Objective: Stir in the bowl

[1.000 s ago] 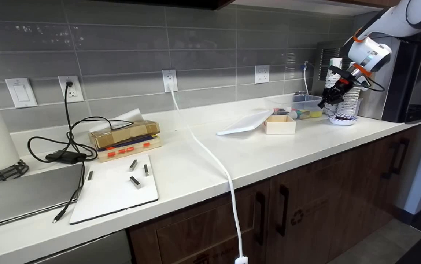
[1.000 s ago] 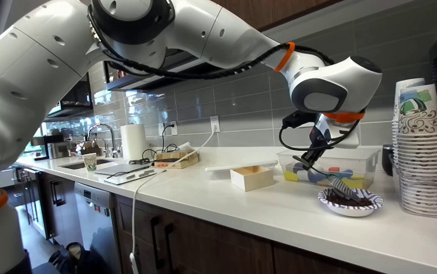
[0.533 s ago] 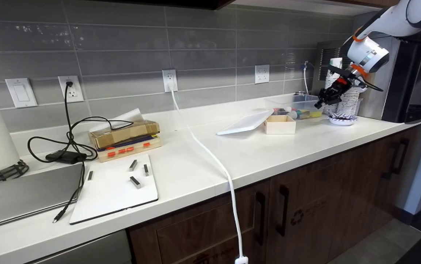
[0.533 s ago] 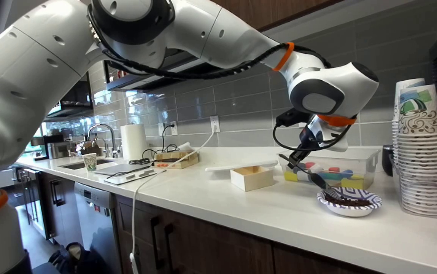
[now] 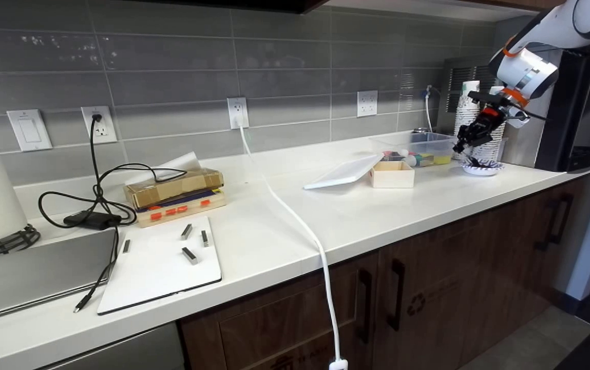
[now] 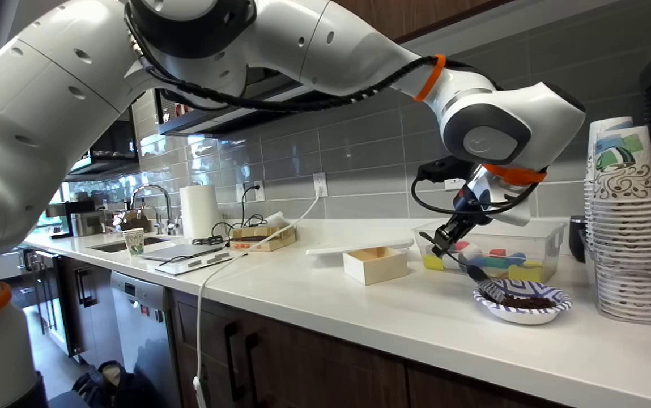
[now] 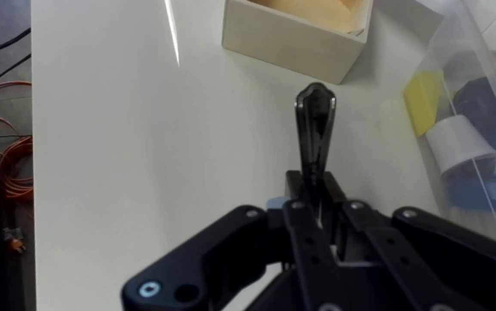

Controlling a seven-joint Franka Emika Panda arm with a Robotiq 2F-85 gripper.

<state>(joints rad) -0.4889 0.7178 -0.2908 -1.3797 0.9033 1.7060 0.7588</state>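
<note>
In an exterior view my open lane is the countertop [image 6: 393, 323] in front of the paper bowl [image 6: 520, 315], running along the edge past the wooden box [image 6: 386, 270]; farther on, a white cable [image 5: 320, 249] crosses. Behind the bowl I have the clear plastic bin [image 6: 552, 249], and tall stacks of paper cups [image 6: 631, 226] wall off the end. The wrist view gives me wide room left of my gripper [image 7: 314, 183], with the bin near on the right and the box ahead. The dark utensil [image 6: 477, 275] it pinches slants down into the bowl, blocking the space between gripper and rim.
</note>
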